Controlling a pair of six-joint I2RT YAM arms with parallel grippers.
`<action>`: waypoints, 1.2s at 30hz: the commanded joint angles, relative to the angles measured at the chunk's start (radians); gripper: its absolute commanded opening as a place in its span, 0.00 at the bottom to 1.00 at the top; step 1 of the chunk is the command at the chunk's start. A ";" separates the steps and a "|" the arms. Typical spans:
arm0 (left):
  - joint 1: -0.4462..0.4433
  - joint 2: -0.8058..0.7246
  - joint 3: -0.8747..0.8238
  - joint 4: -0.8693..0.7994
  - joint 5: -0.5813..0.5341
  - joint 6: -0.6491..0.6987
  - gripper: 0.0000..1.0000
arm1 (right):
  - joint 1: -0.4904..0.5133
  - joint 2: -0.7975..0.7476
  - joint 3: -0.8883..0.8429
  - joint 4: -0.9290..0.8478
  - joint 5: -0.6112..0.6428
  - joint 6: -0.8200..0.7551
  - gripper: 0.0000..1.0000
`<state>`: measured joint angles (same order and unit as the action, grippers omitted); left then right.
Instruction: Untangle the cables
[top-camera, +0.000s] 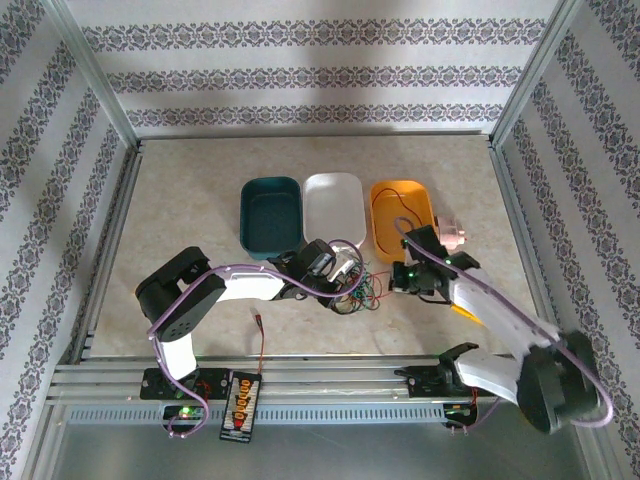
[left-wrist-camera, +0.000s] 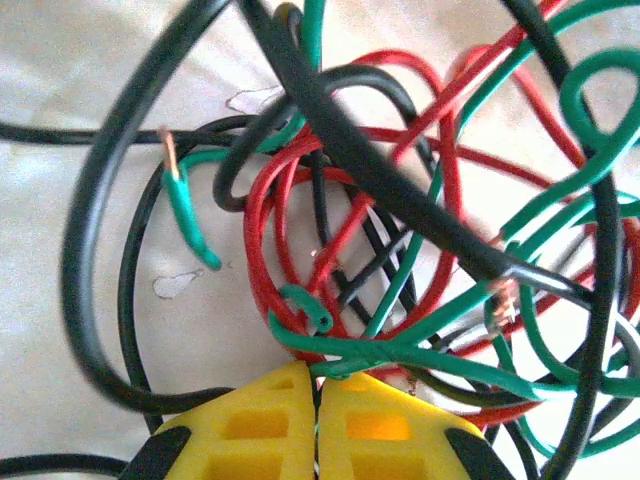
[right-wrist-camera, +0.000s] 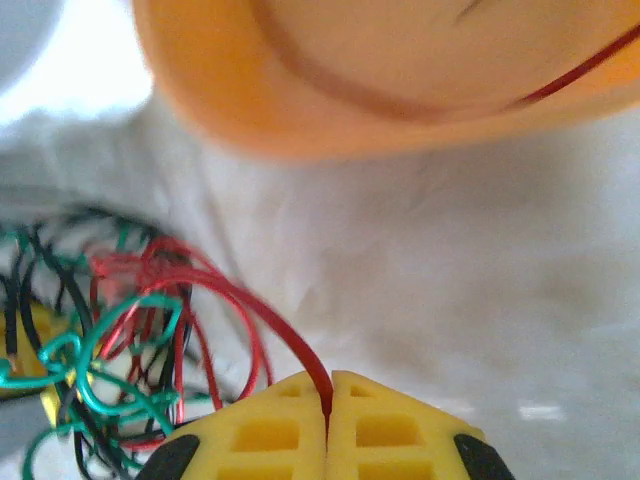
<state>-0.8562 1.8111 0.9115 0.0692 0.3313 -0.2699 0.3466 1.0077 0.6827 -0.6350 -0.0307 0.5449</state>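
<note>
The cables (top-camera: 362, 292) lie in a knotted clump on the table (top-camera: 200, 200) just ahead of the arms, between the two claws. The left claw (left-wrist-camera: 318, 378) is pinched together on a green wire (left-wrist-camera: 430, 362) at the clump's near edge. The right claw (right-wrist-camera: 328, 388) is pinched on a red wire (right-wrist-camera: 298, 348) that arcs toward 10 o'clock into the knot.

This looks like the pulling-apart step — one claw anchoring, the other drawing a strand free. Next, the right claw likely needs a slow pull toward 3 o'clock, watching for snags.

The clump is roundish, with no clear long axis; seen from above, the gripped red wire runs roughly 9 to 3. Farther off at 12 o'clock, an orange bin (top-camera: 425, 200) holds another red strand (right-wrist-camera: 580, 72).
</note>
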 joint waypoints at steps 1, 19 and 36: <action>-0.006 0.022 -0.031 -0.091 -0.036 -0.007 0.04 | -0.039 -0.103 0.053 -0.082 0.254 0.061 0.00; -0.006 0.013 -0.053 -0.086 -0.036 -0.007 0.04 | -0.058 -0.333 0.396 0.041 0.756 -0.174 0.00; -0.006 0.020 -0.052 -0.109 -0.039 0.015 0.04 | -0.086 -0.407 0.515 0.385 0.810 -0.437 0.00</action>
<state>-0.8562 1.8107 0.8986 0.0906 0.3321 -0.2695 0.2749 0.6216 1.1450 -0.3897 0.7769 0.1757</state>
